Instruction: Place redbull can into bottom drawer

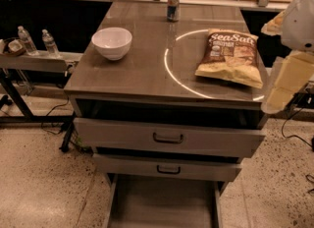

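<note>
The redbull can stands upright at the far edge of the worktop, in the upper middle of the frame, just above a thin bright ring of light that curves across the surface. The pincer hangs at the right edge of the frame, a pale cream part below the white body of the arm, level with the front right corner of the worktop and beyond its side. How far it is open cannot be told, and nothing shows in its hold. The can lies well apart from it, up and to the left, with a bag of chips lying flat on the worktop between the two, inside the ring. A white bowl sits on the left part of the worktop, away from the can. Below the surface, two grey drawer fronts with dark handles, the upper and the lower, stand slightly pulled out. Under them the bottom drawer is drawn out toward the lower edge of the frame, its flat grey floor bare. On a low shelf at the left edge of the frame stand two clear water bottles.
</note>
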Tool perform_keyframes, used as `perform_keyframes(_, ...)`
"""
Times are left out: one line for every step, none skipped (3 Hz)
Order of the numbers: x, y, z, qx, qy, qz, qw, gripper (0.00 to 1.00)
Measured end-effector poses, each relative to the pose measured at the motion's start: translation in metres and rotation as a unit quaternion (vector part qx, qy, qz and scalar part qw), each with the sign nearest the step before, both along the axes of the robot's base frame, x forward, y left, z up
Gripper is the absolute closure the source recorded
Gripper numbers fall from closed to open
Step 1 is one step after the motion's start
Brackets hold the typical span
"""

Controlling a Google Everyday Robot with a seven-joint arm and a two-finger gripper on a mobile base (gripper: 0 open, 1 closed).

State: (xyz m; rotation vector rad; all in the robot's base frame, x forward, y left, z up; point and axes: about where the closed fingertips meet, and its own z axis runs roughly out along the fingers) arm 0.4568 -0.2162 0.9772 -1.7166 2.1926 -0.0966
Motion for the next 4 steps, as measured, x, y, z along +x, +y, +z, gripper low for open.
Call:
perform_keyframes(0.06, 0.004, -0.003, 0.017, -0.037, 0.037, 0.9985, 0.0)
perform_keyframes(0.123, 0.015, 0.0, 0.035, -0.078, 0.064, 0.9943, 0.0)
perform_keyframes(0.194, 0.033, 0.018, 0.063, -0.135, 0.059, 0.9871, 0.0)
perform_keyframes(0.194, 0.033, 0.018, 0.063, -0.135, 0.059, 0.9871, 0.0)
